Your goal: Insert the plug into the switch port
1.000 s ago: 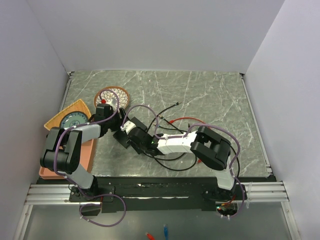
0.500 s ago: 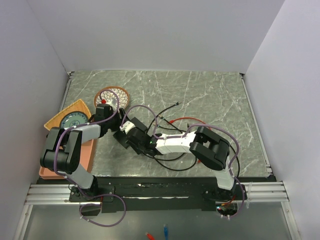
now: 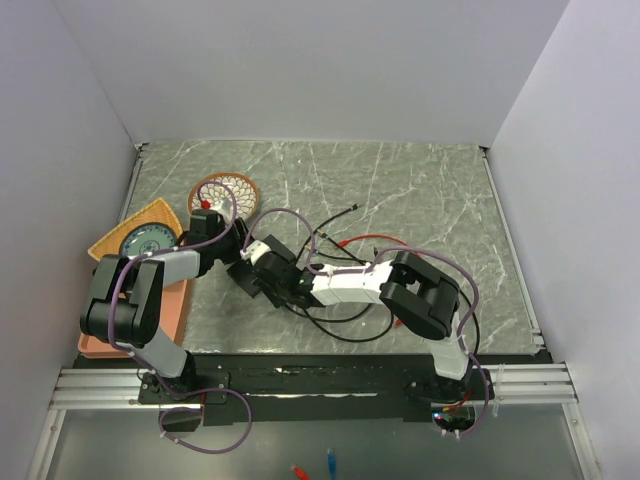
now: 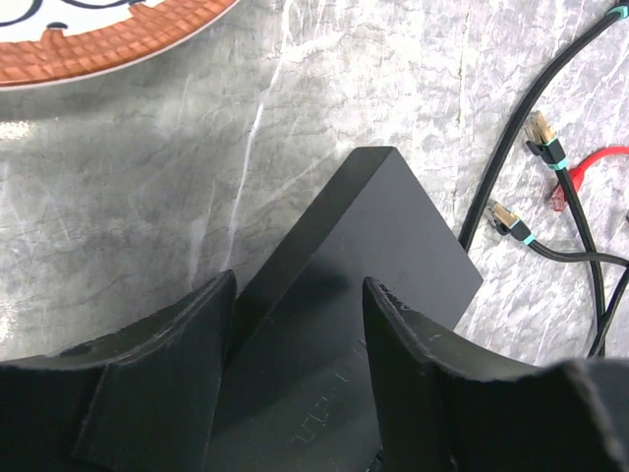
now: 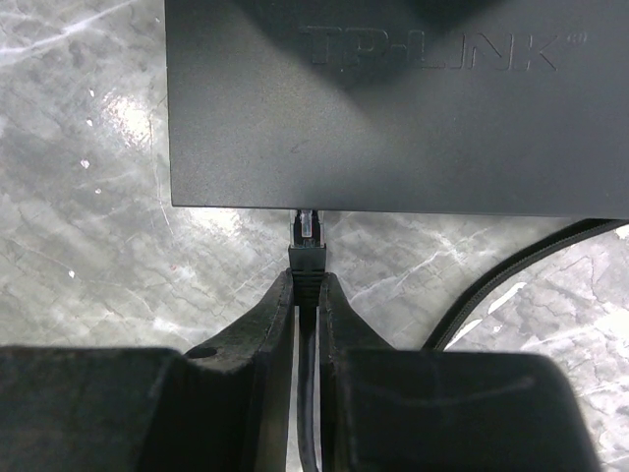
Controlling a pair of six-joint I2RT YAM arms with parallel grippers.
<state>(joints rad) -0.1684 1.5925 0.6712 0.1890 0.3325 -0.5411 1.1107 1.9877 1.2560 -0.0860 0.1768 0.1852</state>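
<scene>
Low in the right wrist view, the right tool point(image 5: 306, 280) is clamped on the black plug point(image 5: 306, 258). The plug's clear tip touches the near long edge of the switch point(image 5: 393, 108), which fills the top of that frame. Whether the tip sits inside a port cannot be told. In the left wrist view, the left tool point(image 4: 300, 285) has its fingers point(image 4: 177, 344) apart, one on either side of the switch's end at lower centre. Whether they press on it cannot be told. Beyond, loose cables point(image 4: 543, 138) lie at the right edge on the grey marbled desk point(image 4: 118, 197). The patterned dish point(image 4: 98, 39) sits in the upper left corner.
</scene>
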